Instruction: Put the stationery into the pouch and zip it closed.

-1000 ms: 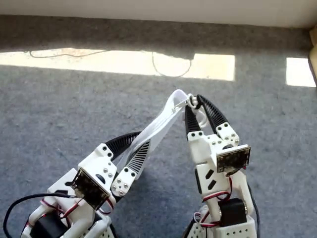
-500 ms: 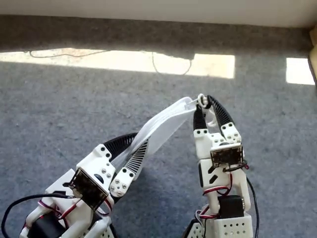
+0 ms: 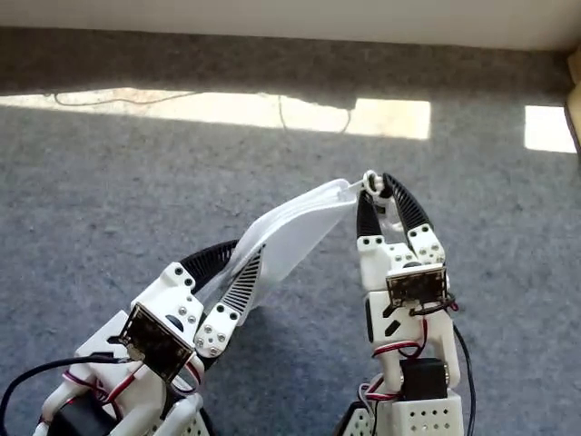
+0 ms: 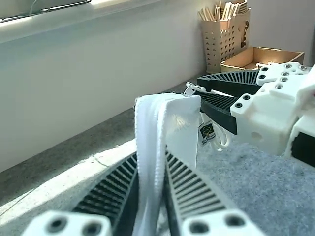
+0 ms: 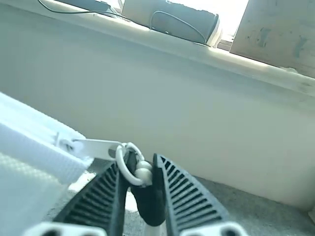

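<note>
A white pouch (image 3: 289, 234) hangs in the air between both arms, above the grey carpet. My left gripper (image 3: 238, 263) is shut on the pouch's near end, its ribbed black fingers (image 4: 110, 189) pressed against both sides of the pouch (image 4: 156, 142). My right gripper (image 3: 379, 193) is shut on the zipper pull (image 3: 369, 183) at the pouch's far corner. In the right wrist view the white pull ring (image 5: 129, 164) sits pinched between my right gripper (image 5: 140, 172) tips, with the zipper tab (image 5: 93, 146) leading to the pouch (image 5: 29, 152). No loose stationery is visible.
Grey carpet (image 3: 109, 200) covers the floor, with sunlit patches (image 3: 209, 113) and a thin cable (image 3: 300, 123) at the back. A perforated basket of sticks (image 4: 225, 29) and a cardboard box (image 4: 256, 56) stand beyond the right arm.
The right gripper carried the zipper pull to the right and slightly lower, then held still. The left gripper shifted left and the pouch now shows a wider face.
</note>
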